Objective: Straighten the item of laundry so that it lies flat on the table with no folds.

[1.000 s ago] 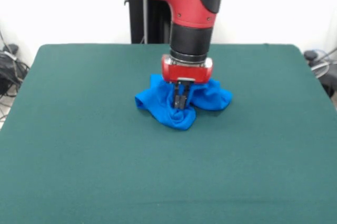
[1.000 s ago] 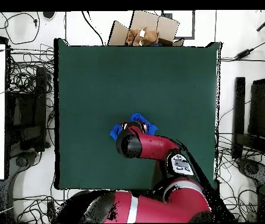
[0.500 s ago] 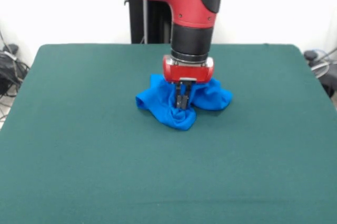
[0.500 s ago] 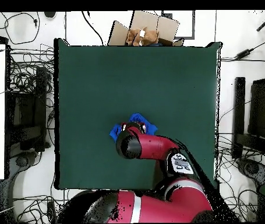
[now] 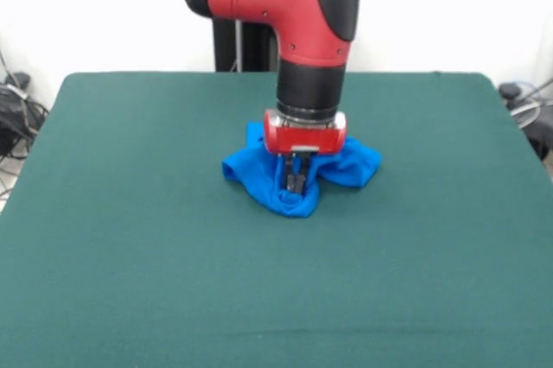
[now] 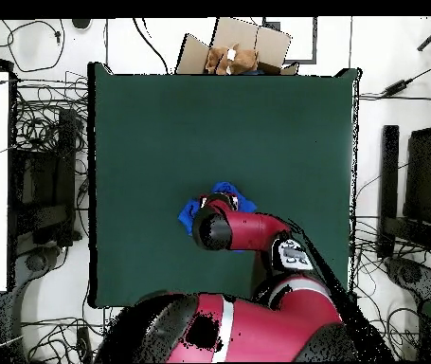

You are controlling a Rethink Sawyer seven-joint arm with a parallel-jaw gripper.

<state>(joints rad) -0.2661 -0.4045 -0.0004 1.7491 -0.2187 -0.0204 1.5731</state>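
The bright blue soft fabric T-shirt [image 5: 298,171] lies bunched in a crumpled heap near the middle of the large rectangular table with a dark green felt-like top [image 5: 130,238], slightly toward the far edge in the front view. In the overhead view only a small part of the garment [image 6: 226,196] shows beside the red and black arm; the arm covers the rest.

Step in hand: grasping. The black two-fingered gripper below the red wrist flange [image 5: 295,182] points straight down into the centre of the heap, its tips sunk among the folds. The fingers stand close together with blue cloth around them, so they appear to be pinching a fold of the T-shirt, though the actual contact is hidden by the fabric.

Next move, as a judgement: the garment is far from flat, and no sleeve or hem is laid out. The pinched fold will probably need to be lifted or drawn outward so the layers separate. A pull that is too short would leave the heap bunched. A weak pinch could slip off the soft cloth.

Change from the earlier frames: the arm has shifted slightly to the picture's left in the front view, and the wrist sits a little lower over the heap. The outline of the heap is nearly unchanged
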